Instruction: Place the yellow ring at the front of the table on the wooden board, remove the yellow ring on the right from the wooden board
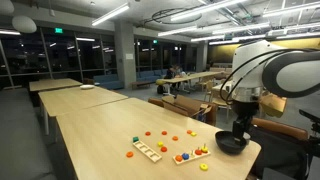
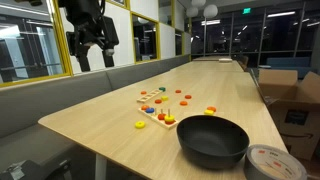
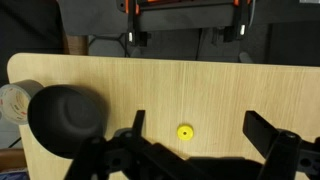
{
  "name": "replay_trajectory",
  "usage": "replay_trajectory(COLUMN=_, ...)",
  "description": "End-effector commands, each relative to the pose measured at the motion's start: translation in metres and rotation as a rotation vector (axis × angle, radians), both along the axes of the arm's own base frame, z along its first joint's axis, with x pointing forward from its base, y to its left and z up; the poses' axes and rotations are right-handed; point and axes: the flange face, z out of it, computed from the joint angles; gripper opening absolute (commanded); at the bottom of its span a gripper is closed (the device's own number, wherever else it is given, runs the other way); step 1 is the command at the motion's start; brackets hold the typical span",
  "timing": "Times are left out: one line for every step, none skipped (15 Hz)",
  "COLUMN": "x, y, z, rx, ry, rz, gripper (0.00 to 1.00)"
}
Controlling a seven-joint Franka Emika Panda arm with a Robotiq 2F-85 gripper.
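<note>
Currently my gripper (image 2: 96, 55) hangs high above the table (image 2: 110, 140), well clear of everything on it. The fingers are spread wide with nothing between them. The wrist view agrees: both dark fingers (image 3: 135, 128) stand apart, with the yellow ring on the tabletop below showing in the gap. The yellow ring (image 3: 184, 132) lies flat on the table below me, alone and touching nothing, near the front edge. In an exterior view the yellow ring (image 1: 204, 166) sits between the table edge and the wooden board (image 1: 190, 154), close to the board but not on it. The board stands upright-pegged with bright rings on it; the yellow one is on the right-hand peg. A paler slotted board (image 1: 147, 151) lies just beside the wooden board, apart from it. A few loose rings are scattered around, one of them a red ring (image 2: 210, 110). The black bowl (image 2: 213, 140) sits near the table corner, off to the side of the ring, with a tape roll (image 3: 14, 100) just beside it.
</note>
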Motion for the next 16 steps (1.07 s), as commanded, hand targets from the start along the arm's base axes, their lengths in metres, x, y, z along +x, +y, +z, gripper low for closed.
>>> replay_trajectory(x=0.000, y=0.000, z=0.001, rx=0.000, ry=0.000, rz=0.000, gripper=1.00)
replay_trajectory(x=0.000, y=0.000, z=0.001, rx=0.000, ry=0.000, rz=0.000, gripper=1.00)
replay_trajectory(x=0.000, y=0.000, z=0.001, rx=0.000, ry=0.000, rz=0.000, gripper=1.00)
replay_trajectory(x=0.000, y=0.000, z=0.001, rx=0.000, ry=-0.001, rz=0.000, gripper=1.00)
replay_trajectory(x=0.000, y=0.000, z=0.001, rx=0.000, ry=-0.001, rz=0.000, gripper=1.00)
replay_trajectory(x=0.000, y=0.000, z=0.001, rx=0.000, ry=-0.001, rz=0.000, gripper=1.00)
replay_trajectory(x=0.000, y=0.000, z=0.001, rx=0.000, ry=-0.001, rz=0.000, gripper=1.00)
replay_trajectory(x=0.002, y=0.000, z=0.002, rx=0.014, ry=-0.007, rz=-0.001, gripper=1.00)
replay_trajectory(x=0.004, y=0.000, z=0.003, rx=0.023, ry=-0.010, rz=-0.002, gripper=1.00)
replay_trajectory(x=0.006, y=0.000, z=0.005, rx=0.035, ry=-0.012, rz=0.009, gripper=1.00)
replay_trajectory(x=0.007, y=-0.001, z=0.006, rx=0.042, ry=-0.016, rz=0.009, gripper=1.00)
replay_trajectory(x=0.010, y=-0.001, z=0.008, rx=0.055, ry=-0.021, rz=0.012, gripper=1.00)
replay_trajectory(x=0.012, y=-0.001, z=0.009, rx=0.066, ry=-0.023, rz=0.013, gripper=1.00)
replay_trajectory(x=0.015, y=-0.001, z=0.009, rx=0.081, ry=-0.026, rz=0.012, gripper=1.00)
replay_trajectory(x=0.019, y=0.000, z=0.007, rx=0.096, ry=-0.030, rz=0.011, gripper=1.00)
replay_trajectory(x=0.023, y=0.003, z=0.004, rx=0.117, ry=-0.037, rz=0.007, gripper=1.00)
